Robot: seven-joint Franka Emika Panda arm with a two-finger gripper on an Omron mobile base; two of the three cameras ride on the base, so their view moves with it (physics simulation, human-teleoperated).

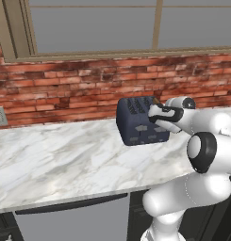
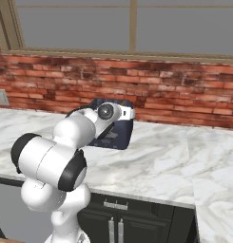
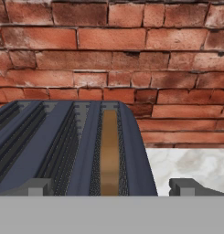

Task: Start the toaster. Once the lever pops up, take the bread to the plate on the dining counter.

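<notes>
base views: behind arm, share toaster (image 1: 138,121) | hand view: close over slots

1 toaster (image 1: 137,123), 1 bread (image 3: 109,153) slice, 1 counter (image 1: 55,160).

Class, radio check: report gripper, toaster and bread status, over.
Gripper open, empty, over the toaster. Bread down in the right-hand slot. Nothing blocking. Over.

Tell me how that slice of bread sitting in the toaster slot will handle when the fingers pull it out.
The bread shows as a thin tan edge deep in the toaster slot, so it is probably light and offers little to grip. Being thin, it may crumble or bend under a hard pinch. The narrow slot walls likely keep it upright until lifted.
</notes>
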